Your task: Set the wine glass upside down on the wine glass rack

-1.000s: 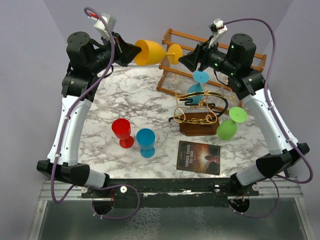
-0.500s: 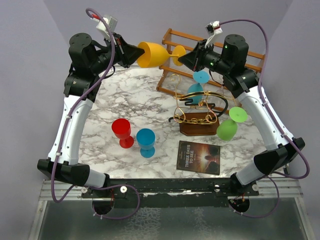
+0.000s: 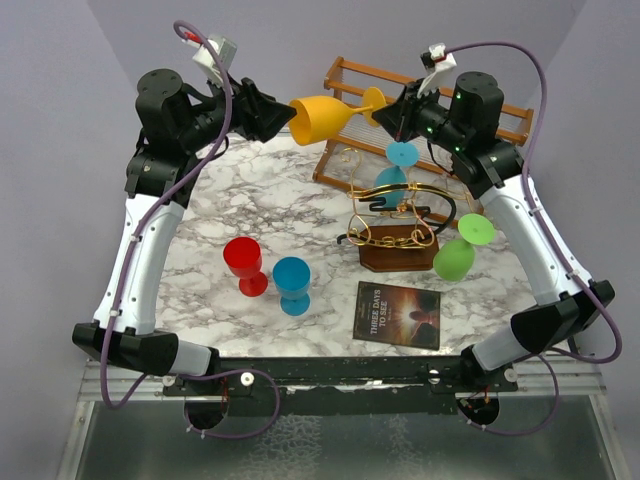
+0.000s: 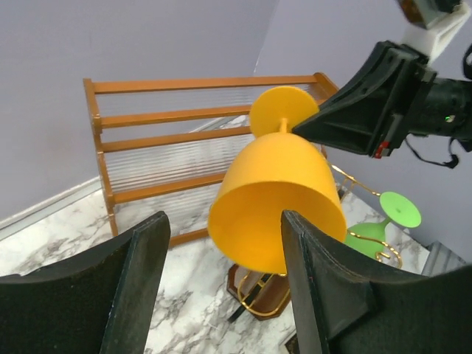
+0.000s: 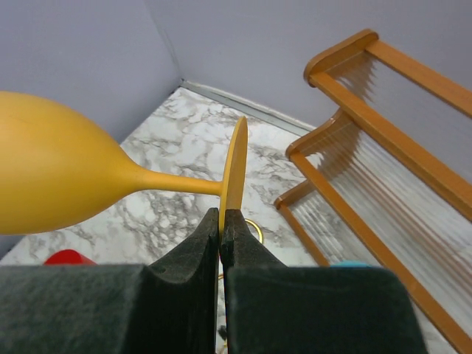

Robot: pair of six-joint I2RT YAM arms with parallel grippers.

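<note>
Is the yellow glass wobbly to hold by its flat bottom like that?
Probably wobbly: the right gripper pinches only the thin foot edge of the yellow wine glass, its big bowl sticking out sideways, so it may droop or twist. It looks like opaque plastic, so it is likely light and not very breakable. Laid down, its round bowl would probably roll.

Yellow wine glass (image 5: 66,177): right wrist view, bowl cut off at the left edge; foot's lower rim hidden between the right gripper's (image 5: 220,221) fingers.
Wire rack (image 4: 262,299): left wrist view, mostly behind the yellow bowl, lower centre.
Red glass (image 5: 66,257): only a sliver, lower left, right wrist view.
Blue glass (image 5: 346,263): only a sliver, lower right, same view.
</note>
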